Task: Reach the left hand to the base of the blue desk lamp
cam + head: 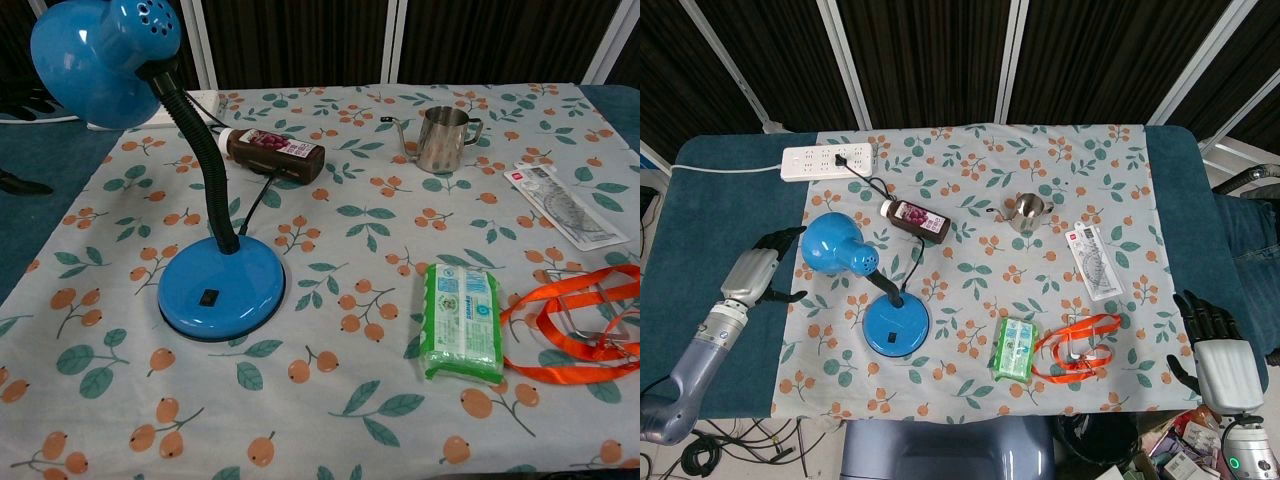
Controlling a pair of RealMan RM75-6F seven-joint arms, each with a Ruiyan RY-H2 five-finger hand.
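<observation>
The blue desk lamp stands on the floral cloth, its round base (896, 324) (221, 289) carrying a black gooseneck up to the blue shade (837, 246) (105, 58). My left hand (760, 270) hovers over the blue table edge, left of the shade and well left of the base, fingers apart and holding nothing. In the chest view only the dark fingers and thumb of it show at the left edge. My right hand (1217, 352) hangs at the table's right front corner, fingers spread, empty.
A white power strip (828, 161) lies at the back left with the lamp's cord plugged in. A dark bottle (916, 219) lies behind the lamp. A steel cup (1028, 210), a ruler packet (1095, 262), a green tissue pack (1016, 348) and an orange lanyard (1077, 345) lie to the right.
</observation>
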